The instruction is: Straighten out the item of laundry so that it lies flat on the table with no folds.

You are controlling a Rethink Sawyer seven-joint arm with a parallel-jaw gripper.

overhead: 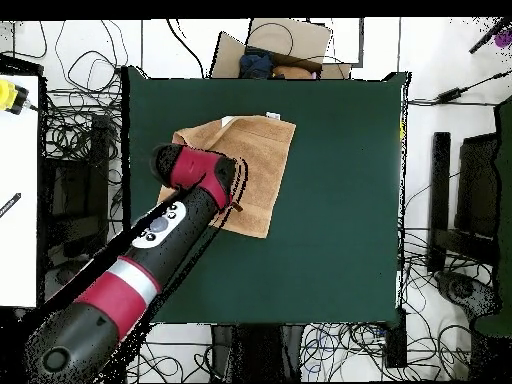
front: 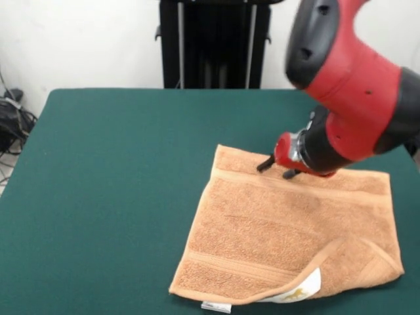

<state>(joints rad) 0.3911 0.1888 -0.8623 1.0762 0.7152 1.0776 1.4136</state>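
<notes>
the gripper (front: 277, 168) sits low over the far band of the towel (front: 275, 230), and its two dark fingers (front: 265, 164) show spread a little apart in the front view, tips down at or just on the cloth; nothing is pinched between them as far as i can see, though whether they press the pile or hang just over it i cannot tell. from there the red and black arm (front: 348, 98) climbs away up to the picture's top right, and in the overhead view it crosses much of the towel's side nearest the robot's base.

the towel lies on the green desk (front: 111, 197), toward the front view's right and near edge — in the overhead view it sits in the far left part of the desk, well away from the other edges.

as to progress, i judge the job mostly done but not finished: the greater part of the towel is open and lies smooth, with both woven bands showing straight. what is left is the near right corner, which is turned over onto the towel's face in a curved flap, with a white tag (front: 296, 289) showing under its edge and a second small tag (front: 216, 306) at the near hem. that fold must be laid back out

there are no containers on the desk, so nothing to report as held in one
</notes>
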